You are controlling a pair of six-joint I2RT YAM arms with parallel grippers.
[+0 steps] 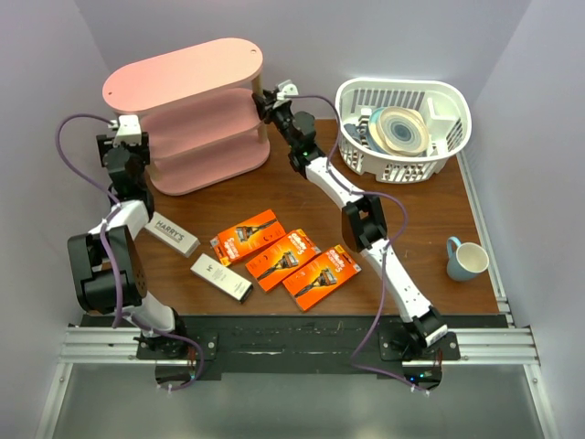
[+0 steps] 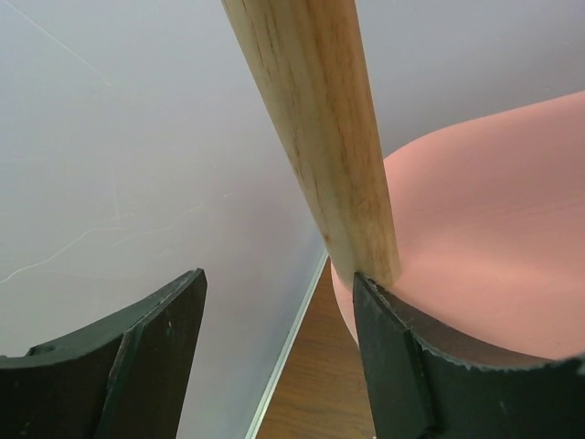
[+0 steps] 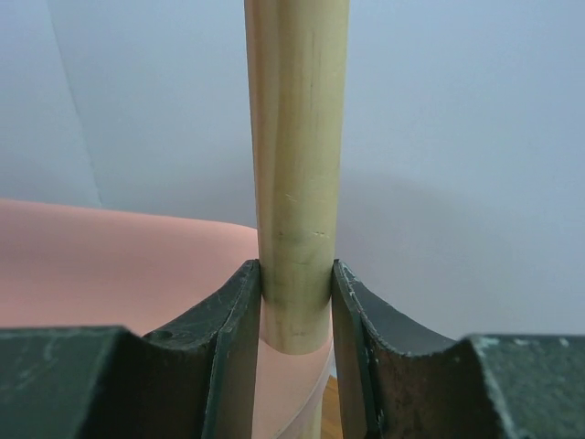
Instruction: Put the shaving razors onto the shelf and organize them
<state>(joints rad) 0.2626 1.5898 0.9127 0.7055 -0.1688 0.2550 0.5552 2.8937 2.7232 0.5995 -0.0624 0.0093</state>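
The pink three-tier shelf point(image 1: 183, 73) stands at the back left. My right gripper point(image 1: 268, 99) is shut on the pale wooden post point(image 3: 295, 183) at the shelf's right end, one finger on each side point(image 3: 295, 285). My left gripper point(image 1: 134, 146) is open at the shelf's left end. In the left wrist view point(image 2: 279, 279) another post point(image 2: 315, 128) touches the right fingertip point(image 2: 384, 311), outside the gap. Three orange razor packs point(image 1: 245, 236) point(image 1: 282, 259) point(image 1: 321, 275) and two whitish boxes point(image 1: 172, 235) point(image 1: 221, 278) lie on the table, in front of the shelf.
A white slatted basket point(image 1: 393, 170) with plates stands at the back right. A blue mug point(image 1: 466, 260) stands near the table's right edge. The wall is close behind the shelf.
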